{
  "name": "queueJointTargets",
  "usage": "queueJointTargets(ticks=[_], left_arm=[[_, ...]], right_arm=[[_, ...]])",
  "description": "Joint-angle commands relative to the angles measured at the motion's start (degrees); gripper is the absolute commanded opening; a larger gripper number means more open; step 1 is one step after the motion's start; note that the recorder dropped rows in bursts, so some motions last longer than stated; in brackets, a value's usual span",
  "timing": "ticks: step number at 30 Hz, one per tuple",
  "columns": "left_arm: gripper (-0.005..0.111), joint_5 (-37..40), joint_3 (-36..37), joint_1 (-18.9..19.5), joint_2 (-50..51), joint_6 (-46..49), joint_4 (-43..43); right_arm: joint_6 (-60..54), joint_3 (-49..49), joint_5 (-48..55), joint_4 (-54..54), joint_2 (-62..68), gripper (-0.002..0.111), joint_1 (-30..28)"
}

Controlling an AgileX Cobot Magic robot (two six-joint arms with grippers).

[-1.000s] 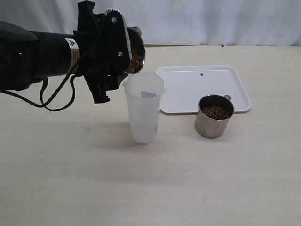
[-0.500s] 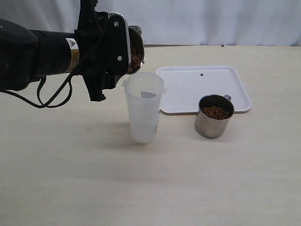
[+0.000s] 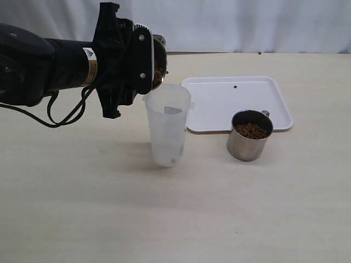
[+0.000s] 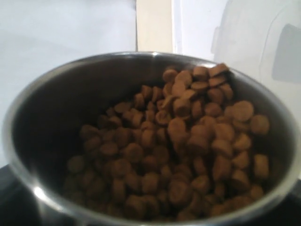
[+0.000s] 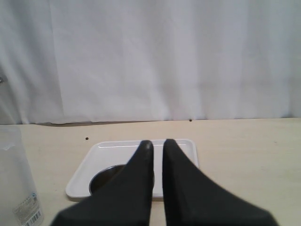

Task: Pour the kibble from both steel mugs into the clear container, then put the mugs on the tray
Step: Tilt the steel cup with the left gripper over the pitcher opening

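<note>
**A:** How far along is this?

**B:** Early, I'd judge; the left arm (image 3: 60,68) has its jaws clamped around the first steel mug (image 3: 160,53), which is tipped on its side over the rim of the clear container (image 3: 167,126); in the left wrist view the kibble (image 4: 188,141) has slid toward the lip, yet the mug looks nearly full.

**A:** Anything in the container yet?

**B:** Hard to say; the frosted wall shows perhaps one dark speck near the bottom; I wouldn't swear it's a pellet.

**A:** And the rest?

**B:** The second steel mug (image 3: 249,143) stands upright on the counter (image 3: 164,219) at the near edge of the tray (image 3: 214,104), full of pellets; whether it touches the rim I cannot tell; no mug is on the tray; so most of the first pour, the whole second pour and both placings remain.

**A:** The right arm?

**B:** The right jaws are closed on nothing, facing the tray; the exterior view leaves them out.

**A:** What can't you see?

**B:** Half of the second mug, which sits behind the right jaws in the right wrist view.
</note>
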Motion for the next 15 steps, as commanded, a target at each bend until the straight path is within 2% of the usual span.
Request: queueJointTargets(ticks=[1, 15], left_arm=[[0.0, 0.95, -0.66, -0.15, -0.29, 2.06, -0.17], [0.0, -0.02, -3.54, -0.15, -0.29, 2.67, -0.17]], right_arm=[[0.0, 0.23, -0.24, 0.15, -0.21, 0.005, 0.25], [0.0, 0.23, -0.24, 0.15, -0.21, 0.005, 0.25]])
